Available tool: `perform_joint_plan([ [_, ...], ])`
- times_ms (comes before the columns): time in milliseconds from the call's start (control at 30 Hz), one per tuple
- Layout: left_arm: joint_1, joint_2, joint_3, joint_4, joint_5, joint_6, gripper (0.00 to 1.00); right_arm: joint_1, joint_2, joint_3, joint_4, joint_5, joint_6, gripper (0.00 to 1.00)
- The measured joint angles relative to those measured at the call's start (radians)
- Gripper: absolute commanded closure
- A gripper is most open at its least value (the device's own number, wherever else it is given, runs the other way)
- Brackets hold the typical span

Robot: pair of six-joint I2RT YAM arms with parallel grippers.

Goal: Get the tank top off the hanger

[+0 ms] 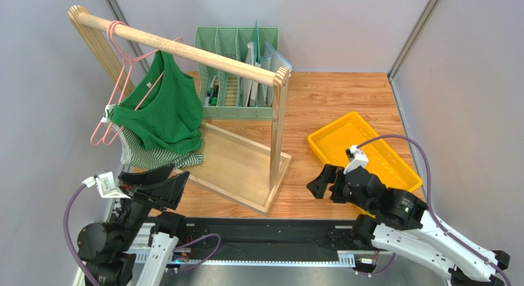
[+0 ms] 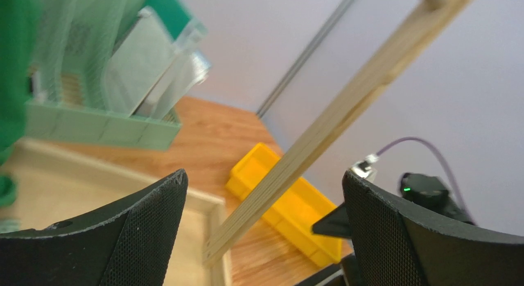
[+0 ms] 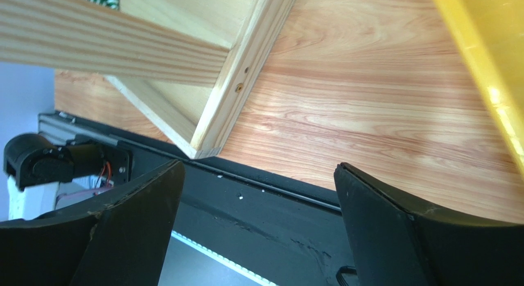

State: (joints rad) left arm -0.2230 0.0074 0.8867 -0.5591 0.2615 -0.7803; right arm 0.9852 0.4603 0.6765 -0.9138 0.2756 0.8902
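Robotics lab test cell: plain grey partition walls [image 1: 43, 83] enclose a wood-grain table [image 1: 344, 101] with bolted arm bases.

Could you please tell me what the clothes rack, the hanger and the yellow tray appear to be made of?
Clothes rack: pale wood, seemingly unvarnished, with visible grain.
Hanger: thin pink wire, probably coated metal, judging by its slim bent outline.
Yellow tray: likely moulded plastic, given its uniform, slightly glossy colour.
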Motion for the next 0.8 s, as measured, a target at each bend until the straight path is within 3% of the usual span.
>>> perform_joint_plan([
  [167,0.000,0.006,0.056,-0.269,-0.045,0.076,0.01,0.000,0.141,0.176,-0.189,0.140,0.092,0.00],
  [333,0.000,0.069,0.162,-0.344,0.052,0.165,0.01,0.000,0.257,0.290,-0.334,0.229,0.137,0.01],
  [533,0.000,0.107,0.184,-0.313,0.087,0.169,0.02,0.000,0.242,0.291,-0.303,0.158,0.017,0.00],
  [800,0.000,0.404,0.409,-0.415,-0.035,0.285,0.01,0.000,0.067,0.281,-0.175,0.040,-0.205,0.00],
])
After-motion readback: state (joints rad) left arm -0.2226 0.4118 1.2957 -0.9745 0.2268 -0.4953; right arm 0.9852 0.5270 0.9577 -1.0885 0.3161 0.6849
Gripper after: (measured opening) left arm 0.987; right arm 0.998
